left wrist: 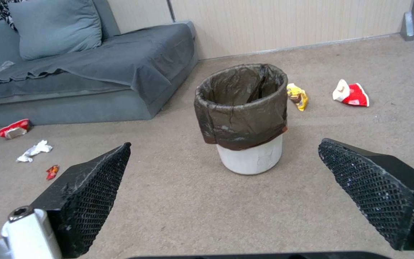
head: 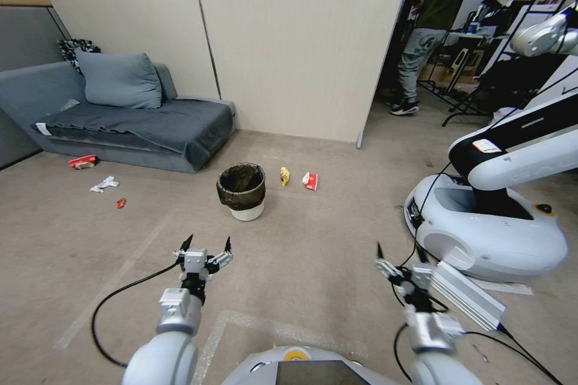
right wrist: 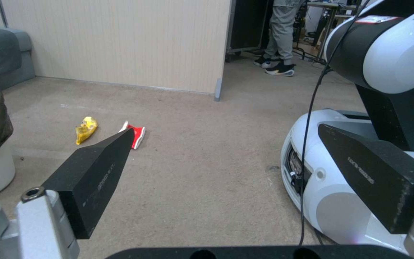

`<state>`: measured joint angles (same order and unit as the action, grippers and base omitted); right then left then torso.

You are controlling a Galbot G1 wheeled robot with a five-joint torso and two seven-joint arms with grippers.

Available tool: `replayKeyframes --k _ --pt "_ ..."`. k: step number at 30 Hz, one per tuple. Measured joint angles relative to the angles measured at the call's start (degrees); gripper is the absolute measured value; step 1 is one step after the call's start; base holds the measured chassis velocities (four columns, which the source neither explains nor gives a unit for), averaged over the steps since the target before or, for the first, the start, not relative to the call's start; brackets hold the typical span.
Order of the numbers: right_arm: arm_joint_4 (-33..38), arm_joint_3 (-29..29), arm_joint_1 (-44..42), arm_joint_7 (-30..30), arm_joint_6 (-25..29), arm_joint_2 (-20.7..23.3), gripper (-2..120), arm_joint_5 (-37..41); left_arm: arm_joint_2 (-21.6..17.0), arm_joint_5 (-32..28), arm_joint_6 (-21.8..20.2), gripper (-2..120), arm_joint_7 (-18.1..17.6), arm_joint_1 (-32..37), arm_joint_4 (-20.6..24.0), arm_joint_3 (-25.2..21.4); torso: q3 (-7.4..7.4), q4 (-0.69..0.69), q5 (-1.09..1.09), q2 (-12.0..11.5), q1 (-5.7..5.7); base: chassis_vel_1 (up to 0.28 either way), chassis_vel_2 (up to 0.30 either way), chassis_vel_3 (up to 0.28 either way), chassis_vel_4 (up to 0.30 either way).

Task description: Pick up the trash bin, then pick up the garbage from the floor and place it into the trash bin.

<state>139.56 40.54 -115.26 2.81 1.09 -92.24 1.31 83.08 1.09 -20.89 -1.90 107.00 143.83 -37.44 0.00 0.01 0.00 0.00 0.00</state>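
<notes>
I see the trash bin (head: 241,190) upright on the floor (head: 301,240), white, dark liner over rim. Just beside it: yellow wrapper (head: 285,176), red-and-white packet (head: 310,181). Crumpled paper (head: 104,184), red scrap (head: 121,203), another packet (head: 82,162) lie near the sofa.

Trash bin (head: 241,191) stands on floor (head: 313,240), before sofa (head: 120,114)

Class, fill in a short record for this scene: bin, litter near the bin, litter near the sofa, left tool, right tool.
bin: trash bin upright on the floor, not held
litter by bin: yellow wrapper, red-and-white packet
litter by sofa: red packet, crumpled white paper, small red scrap
left tool: open, facing the bin
right tool: open, empty
</notes>
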Motion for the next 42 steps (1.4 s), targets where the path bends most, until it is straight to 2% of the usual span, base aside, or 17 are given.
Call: replayKeyframes --k 2,13,26,42 --pt "-0.3 -0.2 0.3 -0.3 -1.6 0.0 100 0.0 0.0 -0.2 -0.1 100 0.2 -0.1 0.0 -0.5 0.00 -0.01 0.01 0.0 0.00 0.000 0.000 0.000 0.000" --pt "-0.6 -0.4 0.7 -0.8 -2.8 0.0 100 -0.1 0.0 -0.7 0.4 100 0.5 -0.4 -0.3 -0.8 0.00 -0.01 0.00 0.0 0.00 0.000 0.000 0.000 0.000" --pt "-2.0 -0.9 0.9 -0.9 -2.9 0.1 100 -0.1 0.0 -1.0 5.0 100 0.9 -1.0 -2.3 0.4 0.00 -0.01 0.00 0.0 0.00 0.000 0.000 0.000 0.000" --pt "-3.6 -1.7 1.3 -0.9 -1.2 0.1 100 -1.4 -0.5 -1.0 5.0 100 0.9 -1.9 -2.9 0.3 0.00 -0.01 0.00 0.0 0.00 0.000 0.000 0.000 0.000"
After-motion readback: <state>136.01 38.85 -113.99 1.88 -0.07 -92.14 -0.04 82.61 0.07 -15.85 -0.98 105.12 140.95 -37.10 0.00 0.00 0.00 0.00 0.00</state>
